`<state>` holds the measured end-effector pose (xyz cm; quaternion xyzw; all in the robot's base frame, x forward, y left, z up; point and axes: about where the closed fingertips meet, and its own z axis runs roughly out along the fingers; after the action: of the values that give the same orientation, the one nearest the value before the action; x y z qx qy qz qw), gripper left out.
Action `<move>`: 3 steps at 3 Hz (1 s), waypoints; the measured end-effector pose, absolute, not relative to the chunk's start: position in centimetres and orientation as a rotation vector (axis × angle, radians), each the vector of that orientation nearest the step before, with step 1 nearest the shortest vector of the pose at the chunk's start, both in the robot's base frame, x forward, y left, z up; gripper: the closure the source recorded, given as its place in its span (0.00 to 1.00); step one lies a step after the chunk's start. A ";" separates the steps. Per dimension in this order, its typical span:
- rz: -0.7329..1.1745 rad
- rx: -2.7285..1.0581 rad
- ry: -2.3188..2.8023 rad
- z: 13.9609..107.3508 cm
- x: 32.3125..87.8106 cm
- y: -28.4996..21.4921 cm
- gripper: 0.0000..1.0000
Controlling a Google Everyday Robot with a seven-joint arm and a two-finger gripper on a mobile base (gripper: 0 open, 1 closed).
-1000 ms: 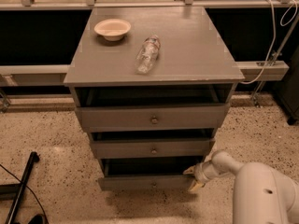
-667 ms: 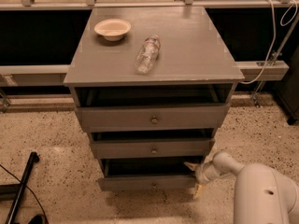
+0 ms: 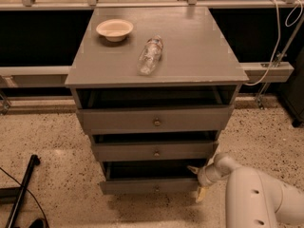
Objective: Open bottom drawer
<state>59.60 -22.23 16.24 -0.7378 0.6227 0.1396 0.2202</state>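
Note:
The grey cabinet has three drawers. The bottom drawer (image 3: 147,185) has the slimmest front and a small brass knob (image 3: 156,188) at its centre. It stands pulled out a little, with a dark gap above its front. My gripper (image 3: 198,182) is at the drawer front's right end, low beside the cabinet, with pale fingertips above and below the corner. The white arm (image 3: 256,198) comes in from the lower right.
The middle drawer (image 3: 154,151) and top drawer (image 3: 154,120) also stand slightly out. A bowl (image 3: 114,29) and a lying plastic bottle (image 3: 150,56) rest on the cabinet top (image 3: 190,46). A black pole (image 3: 21,189) lies on the speckled floor at left.
The gripper has shifted slightly along the right end of the bottom drawer front. The drawer looks about the same.

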 end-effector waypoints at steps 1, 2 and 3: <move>0.477 -1.996 1.768 14.7 59.3 -22.7 0.18; 0.482 -1.992 1.761 16.2 59.0 -23.3 0.43; 0.500 -2.035 1.745 17.8 57.2 -23.0 0.44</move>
<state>57.16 -22.96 17.83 -0.7302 0.6262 0.1794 0.2060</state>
